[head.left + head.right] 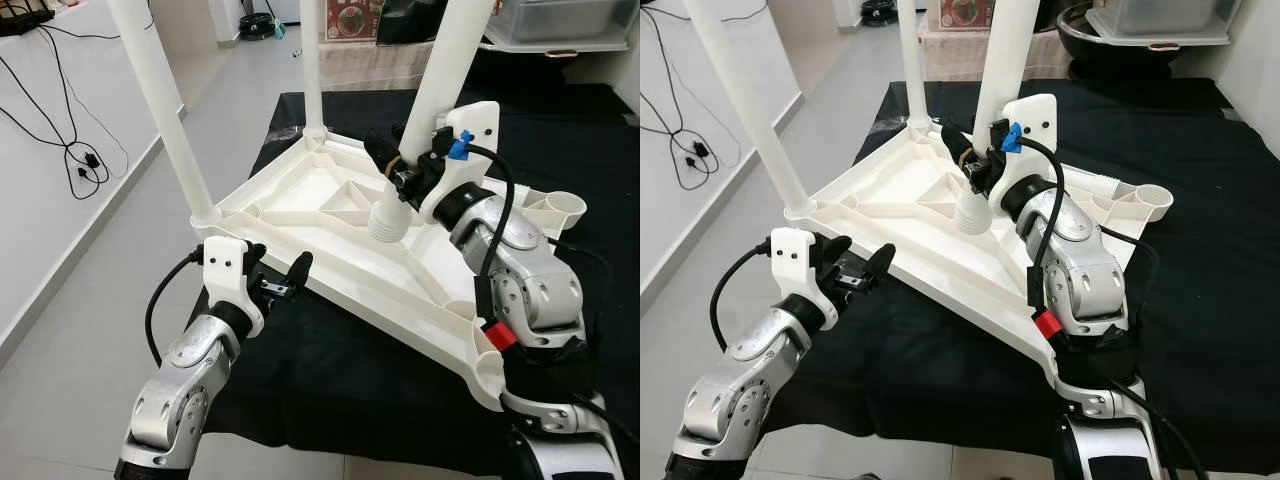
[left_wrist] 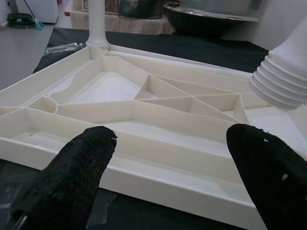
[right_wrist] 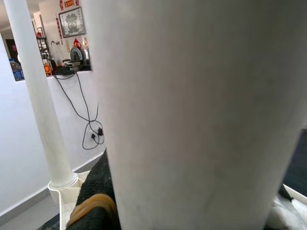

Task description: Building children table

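The white plastic tabletop [image 1: 330,195] lies upside down on a black cloth, its ribbed underside up. Two white legs stand in its sockets, one at the near left corner [image 1: 165,110] and one at the far corner [image 1: 312,70]. My right gripper [image 1: 400,170] is shut on a third leg [image 1: 440,80], tilted, with its threaded end [image 1: 388,222] hanging just above the ribs in the middle. That leg [image 3: 201,115] is close up in the right wrist view beside a black finger [image 3: 96,191]. My left gripper [image 1: 278,270] is open at the tabletop's near left edge, its fingers [image 2: 72,177] empty.
Empty round sockets sit at the right corner [image 1: 565,208] and the near right corner [image 1: 487,365]. The black cloth [image 1: 350,390] covers the low platform. Grey floor lies to the left, and loose cables hang against the white wall beyond it. A plastic bin [image 1: 560,20] stands at the back right.
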Motion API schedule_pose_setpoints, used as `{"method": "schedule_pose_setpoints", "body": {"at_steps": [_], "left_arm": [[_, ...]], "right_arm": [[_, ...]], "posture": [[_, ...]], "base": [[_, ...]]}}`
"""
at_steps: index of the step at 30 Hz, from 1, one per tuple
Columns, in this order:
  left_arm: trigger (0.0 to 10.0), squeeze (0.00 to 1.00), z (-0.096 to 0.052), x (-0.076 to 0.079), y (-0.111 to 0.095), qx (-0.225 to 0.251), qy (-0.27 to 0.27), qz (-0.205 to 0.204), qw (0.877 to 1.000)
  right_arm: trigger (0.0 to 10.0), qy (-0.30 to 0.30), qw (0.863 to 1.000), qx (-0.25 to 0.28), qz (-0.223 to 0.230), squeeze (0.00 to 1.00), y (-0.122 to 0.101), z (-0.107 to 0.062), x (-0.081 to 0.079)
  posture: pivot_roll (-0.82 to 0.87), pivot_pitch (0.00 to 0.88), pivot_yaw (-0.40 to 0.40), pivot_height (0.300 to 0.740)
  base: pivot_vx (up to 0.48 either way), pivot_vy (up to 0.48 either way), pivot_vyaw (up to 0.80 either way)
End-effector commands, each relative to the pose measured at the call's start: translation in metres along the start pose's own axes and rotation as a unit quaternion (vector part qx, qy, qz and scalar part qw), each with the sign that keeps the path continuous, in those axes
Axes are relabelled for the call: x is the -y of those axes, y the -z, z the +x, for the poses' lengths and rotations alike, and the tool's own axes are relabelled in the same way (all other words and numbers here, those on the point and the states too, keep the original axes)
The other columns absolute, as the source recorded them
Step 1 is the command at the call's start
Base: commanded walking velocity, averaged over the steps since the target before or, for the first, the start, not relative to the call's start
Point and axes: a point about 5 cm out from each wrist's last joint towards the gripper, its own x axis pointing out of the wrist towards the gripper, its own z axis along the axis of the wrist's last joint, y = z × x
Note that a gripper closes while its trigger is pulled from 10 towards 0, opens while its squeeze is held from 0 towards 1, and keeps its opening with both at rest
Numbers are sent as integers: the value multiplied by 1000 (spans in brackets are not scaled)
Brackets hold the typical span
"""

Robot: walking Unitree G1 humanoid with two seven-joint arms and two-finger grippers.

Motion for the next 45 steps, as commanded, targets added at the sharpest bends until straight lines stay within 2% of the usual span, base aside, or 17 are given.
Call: {"method": "schedule_pose_setpoints", "body": {"at_steps": [1, 17, 36, 38, 40, 45], "left_arm": [[10000, 0, -1, -3, 2, -2, -7, 2, 1000], [10000, 0, 0, -1, 3, -4, -6, 2, 1000], [10000, 0, 1, 0, 2, -2, -2, 8, 1000], [10000, 0, 0, 1, 2, 0, 9, 6, 1000], [10000, 0, -3, 1, 2, 9, 22, -14, 1000], [10000, 0, -7, 0, 6, 4, 26, -32, 999]], "right_arm": [[10000, -9, 1000, 12, -8, 0, -3, 0, -6], [10000, -14, 1000, 9, -8, 0, -2, 0, -9], [10000, -18, 1000, 6, -8, 0, -1, -1, -11], [10000, -18, 1000, 5, -9, 0, 0, -1, -11], [10000, -18, 1000, 5, -10, 0, 0, -1, -11], [10000, -17, 1000, 5, -10, 0, 0, -1, -11]], "posture": [[-55, 84, 53, 740], [-57, 83, 54, 740], [-58, 86, 54, 740], [-58, 89, 51, 740], [-59, 87, 51, 740], [-63, 88, 50, 740]], "base": [[0, 0, 0], [0, 0, 0], [-247, 0, 0], [0, 0, 0], [0, 0, 0], [0, -236, 0]]}}
